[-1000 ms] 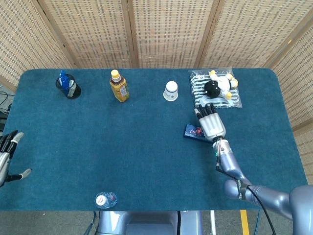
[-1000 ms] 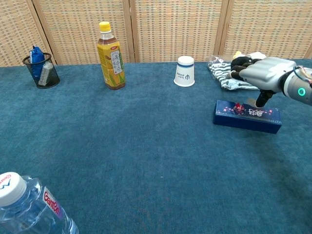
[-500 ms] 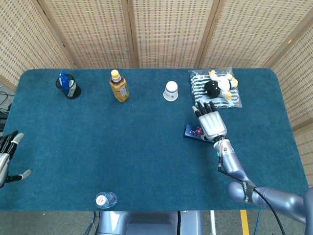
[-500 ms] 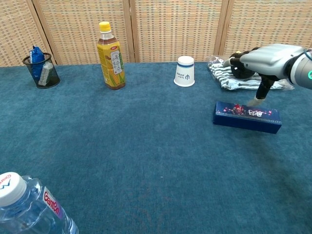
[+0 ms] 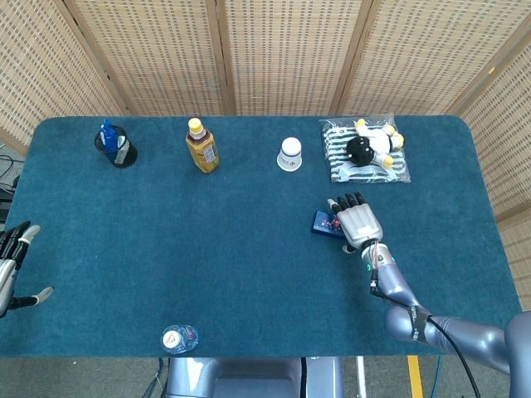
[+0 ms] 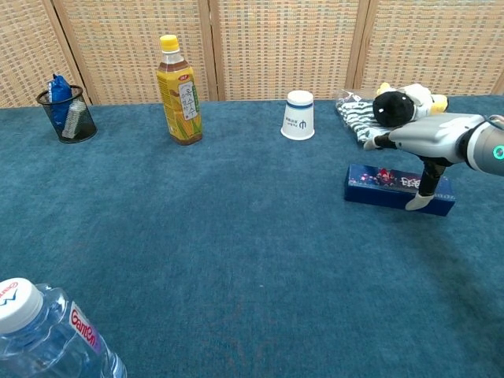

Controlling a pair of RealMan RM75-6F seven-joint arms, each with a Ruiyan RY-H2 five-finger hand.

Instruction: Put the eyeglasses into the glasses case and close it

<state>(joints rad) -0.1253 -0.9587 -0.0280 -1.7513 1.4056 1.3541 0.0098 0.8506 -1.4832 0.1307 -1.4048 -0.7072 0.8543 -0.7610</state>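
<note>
Right hand over closed glasses case, thumb touching

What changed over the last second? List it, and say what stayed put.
The right hand drew back toward the robot, from beyond the glasses case to right over it, and lowered; its thumb now hangs in front of the case's near side. The case lies closed where it was. The left hand, bottle and cup stayed put.

navy glasses case (red-and-white print), teal table, yellow-capped bottle
</note>
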